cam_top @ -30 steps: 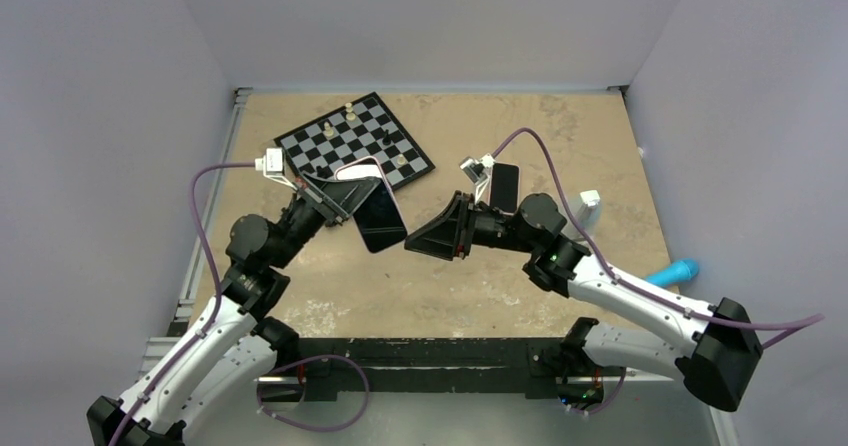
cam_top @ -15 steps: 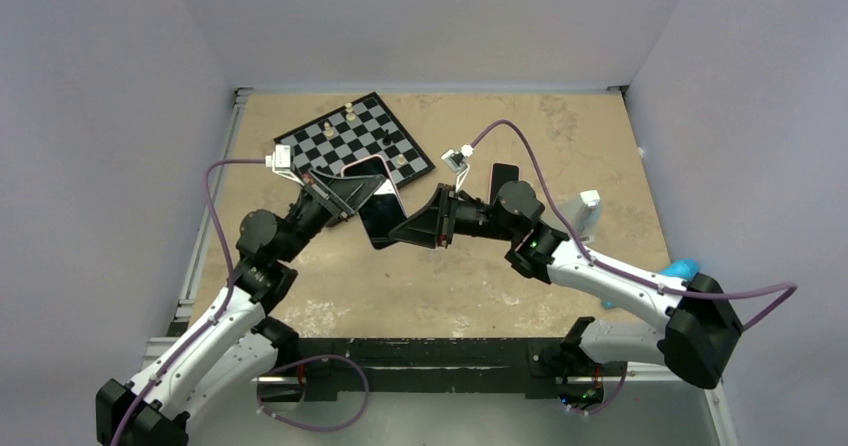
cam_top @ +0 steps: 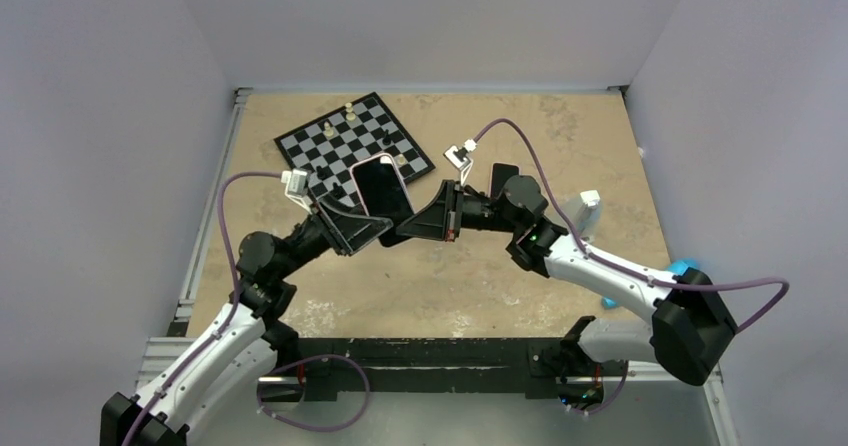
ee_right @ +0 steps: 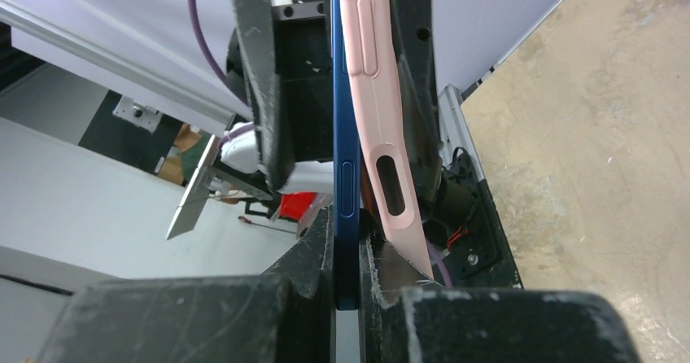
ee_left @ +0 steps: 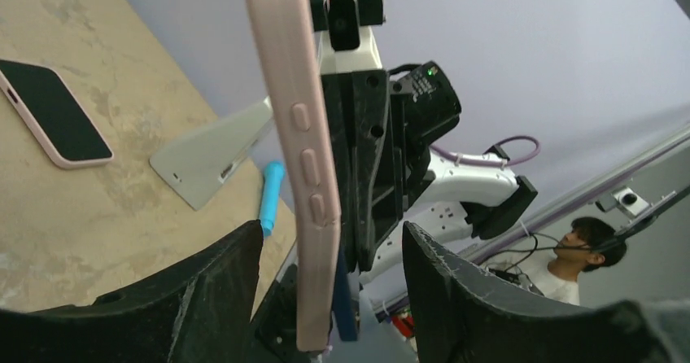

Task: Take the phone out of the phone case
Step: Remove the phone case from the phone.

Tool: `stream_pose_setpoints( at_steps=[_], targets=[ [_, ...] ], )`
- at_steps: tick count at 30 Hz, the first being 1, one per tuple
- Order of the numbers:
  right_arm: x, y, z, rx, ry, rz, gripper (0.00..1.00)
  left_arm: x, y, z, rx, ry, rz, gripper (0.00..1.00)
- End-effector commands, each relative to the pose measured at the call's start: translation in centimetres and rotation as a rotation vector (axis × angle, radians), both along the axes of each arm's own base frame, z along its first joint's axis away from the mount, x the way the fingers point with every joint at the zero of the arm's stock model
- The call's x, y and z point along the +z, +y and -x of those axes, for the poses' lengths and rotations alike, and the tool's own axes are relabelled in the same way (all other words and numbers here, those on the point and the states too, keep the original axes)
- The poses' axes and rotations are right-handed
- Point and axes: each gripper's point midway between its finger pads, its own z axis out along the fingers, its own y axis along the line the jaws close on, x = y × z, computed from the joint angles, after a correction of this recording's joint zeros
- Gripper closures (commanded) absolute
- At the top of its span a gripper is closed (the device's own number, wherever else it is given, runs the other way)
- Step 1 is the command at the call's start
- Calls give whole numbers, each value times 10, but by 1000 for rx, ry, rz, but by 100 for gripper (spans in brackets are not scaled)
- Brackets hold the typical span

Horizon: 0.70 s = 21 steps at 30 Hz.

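It was a robotics lab. A tan table [cam_top: 480, 296] sat boxed in by plain lavender walls [cam_top: 420, 16], with an aluminium rail [ee_right: 122, 62] beyond it. A small camera [ee_left: 625, 203] was fixed to a bar, and a person [ee_left: 579, 245] was in the background.

The lower end of the phone [ee_right: 346, 135] is being hidden between the fingers [ee_right: 203, 318] of the right tool [ee_right: 348, 265]. The phone case [ee_right: 373, 94] beside it is being cut off overhead. Chess pieces [cam_top: 349, 113] beyond the left tool [cam_top: 370, 228] are being shown too small for identifying.
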Motion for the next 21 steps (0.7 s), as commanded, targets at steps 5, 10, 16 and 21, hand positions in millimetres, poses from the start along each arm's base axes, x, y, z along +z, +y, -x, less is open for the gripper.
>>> stream_pose_setpoints(
  at_steps=[5, 10, 16, 21],
  targets=[
    [46, -19, 32, 123, -72, -162, 100, -6, -6, 49, -194, -301, -107, 37],
    [52, -22, 39, 176, -47, -215, 100, -6, -8, 62, -257, -388, -180, 41],
    [56, -23, 42, 204, -21, -242, 100, -11, -7, 74, -299, -454, -254, 34],
    [57, -24, 43, 210, -20, -244, 100, -10, -6, 68, -260, -460, -289, 41]
  ],
)
